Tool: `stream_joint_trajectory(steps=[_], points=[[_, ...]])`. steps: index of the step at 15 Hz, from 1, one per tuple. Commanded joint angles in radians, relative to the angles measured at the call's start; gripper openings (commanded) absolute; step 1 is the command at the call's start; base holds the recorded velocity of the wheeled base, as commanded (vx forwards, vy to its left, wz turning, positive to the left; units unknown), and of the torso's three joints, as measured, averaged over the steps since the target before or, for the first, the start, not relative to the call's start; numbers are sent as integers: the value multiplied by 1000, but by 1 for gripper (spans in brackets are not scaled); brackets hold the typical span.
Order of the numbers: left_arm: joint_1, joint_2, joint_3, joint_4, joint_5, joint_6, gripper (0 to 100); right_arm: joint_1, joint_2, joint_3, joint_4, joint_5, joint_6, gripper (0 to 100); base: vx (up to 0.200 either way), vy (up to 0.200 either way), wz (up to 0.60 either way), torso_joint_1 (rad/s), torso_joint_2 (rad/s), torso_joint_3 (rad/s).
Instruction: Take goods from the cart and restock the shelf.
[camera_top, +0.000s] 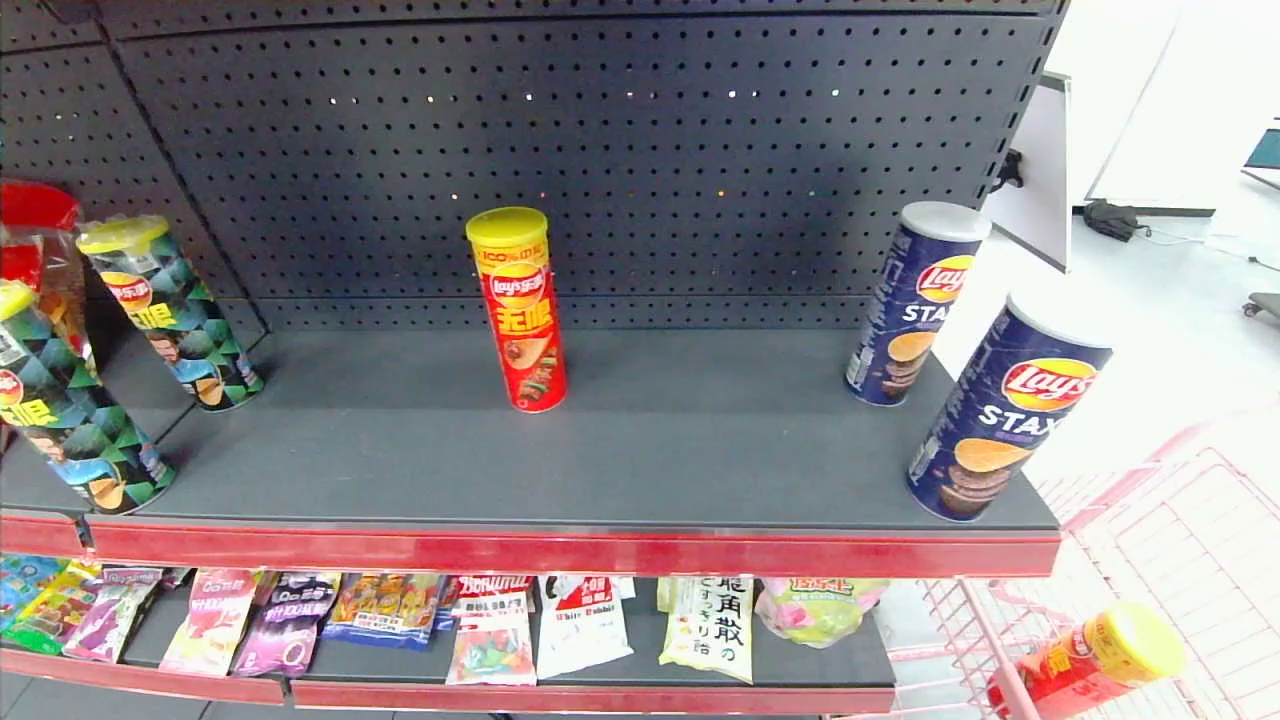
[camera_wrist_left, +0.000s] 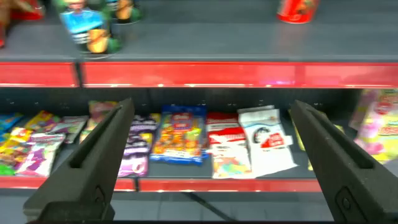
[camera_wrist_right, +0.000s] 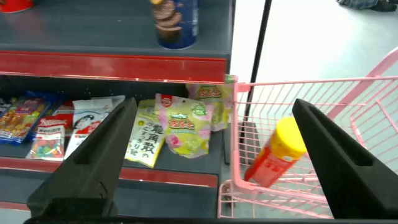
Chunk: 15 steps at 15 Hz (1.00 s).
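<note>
Down at 4 o'clock in the head view, the red can (camera_top: 1085, 660) leans in the pink cart (camera_wrist_right: 311, 81), lid toward 2 o'clock, nearest the wide-open right gripper (camera_wrist_right: 212, 106).

**Stock already on display, and background items**

- Red can (camera_top: 520, 310), yellow lid: upright, mid-shelf (camera_top: 700, 440), near the pegboard back panel (camera_top: 600, 150).
- Rear blue can (camera_top: 915, 305), grey lid: back right.
- Front blue can (camera_top: 1005, 415), grey lid: front right corner, apart from the rear one.
- Rear green-patterned can (camera_top: 170, 315), yellow lid: left end.
- Front green-patterned can (camera_top: 60, 410), yellow lid: left end, at the front edge.
- Red-lidded jar (camera_top: 35, 240): far left.
- Lower tier, a row of flat packets: pink packet (camera_top: 212, 620), purple packet (camera_top: 285, 620), blue-orange packet (camera_top: 385, 605), white packet (camera_top: 580, 625), black-lettered packet (camera_top: 708, 625), green packet (camera_top: 815, 608).
- Room behind, right: white panel (camera_top: 1040, 170), dark bundle (camera_top: 1110, 218) on the floor, caster wheel (camera_top: 1262, 303).
</note>
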Motion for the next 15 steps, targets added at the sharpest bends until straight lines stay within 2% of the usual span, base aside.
stream_joint_trajectory(steps=[1, 4, 9, 15], points=[[-1, 1, 0, 0, 0, 0, 100, 1, 1, 0, 0, 1, -1, 100, 0, -200, 0, 2, 2, -2], [0, 1, 0, 0, 0, 0, 100, 1, 1, 0, 0, 1, -1, 100, 0, -200, 0, 7, 2, 1], [0, 1, 0, 1, 0, -5, 100, 1, 1, 0, 0, 1, -1, 100, 0, 0, 0, 0, 0, 0], [-1, 1, 0, 1, 0, -5, 100, -1, 1, 0, 0, 1, -1, 100, 0, 0, -600, 6, 3, 1]])
